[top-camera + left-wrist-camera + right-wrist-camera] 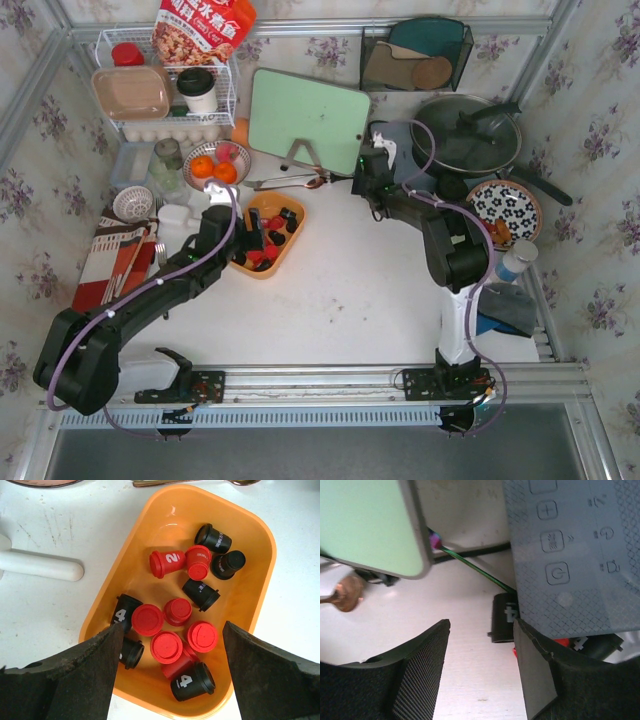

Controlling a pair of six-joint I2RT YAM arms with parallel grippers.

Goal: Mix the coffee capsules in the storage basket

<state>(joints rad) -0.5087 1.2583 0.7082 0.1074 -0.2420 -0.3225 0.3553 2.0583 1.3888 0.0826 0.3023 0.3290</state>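
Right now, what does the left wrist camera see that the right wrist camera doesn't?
Only the left wrist view shows the shallow orange plastic basket, with glossy red and black coffee capsules jumbled inside. Only the right wrist view shows the pale green cutting board and a grey panel printed with button symbols. Both show the white tabletop; the left gripper and the right gripper each appear open, holding nothing.
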